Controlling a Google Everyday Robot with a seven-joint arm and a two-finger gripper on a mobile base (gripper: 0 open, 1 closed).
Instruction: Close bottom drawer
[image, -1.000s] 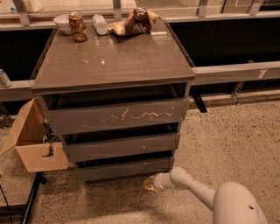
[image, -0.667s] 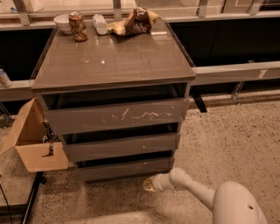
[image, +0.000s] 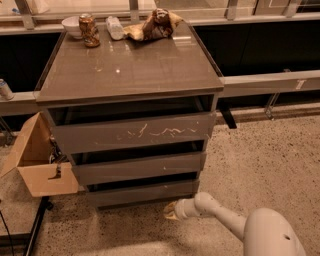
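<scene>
The bottom drawer (image: 142, 193) is the lowest, slim plain grey-brown front of the cabinet (image: 130, 75). Its front stands about level with the two fronts above it, and no inner floor shows. My gripper (image: 170, 211) is low over the floor, just in front of and below the drawer's right end, pointing left toward it. It looks close to the drawer front, a little apart from it. My white arm (image: 225, 215) reaches in from the lower right.
Above are a mid-height front (image: 140, 167) and a taller scratched front (image: 135, 132). On the cabinet top stand a can (image: 89, 30), a bowl (image: 72, 25), a bottle (image: 115, 27) and a crumpled bag (image: 152, 25). A cardboard box (image: 40, 165) hangs at the left. Speckled floor (image: 260, 160) lies to the right.
The gripper has stayed almost in place near the drawer's lower right corner. The drawer fronts look unchanged.
</scene>
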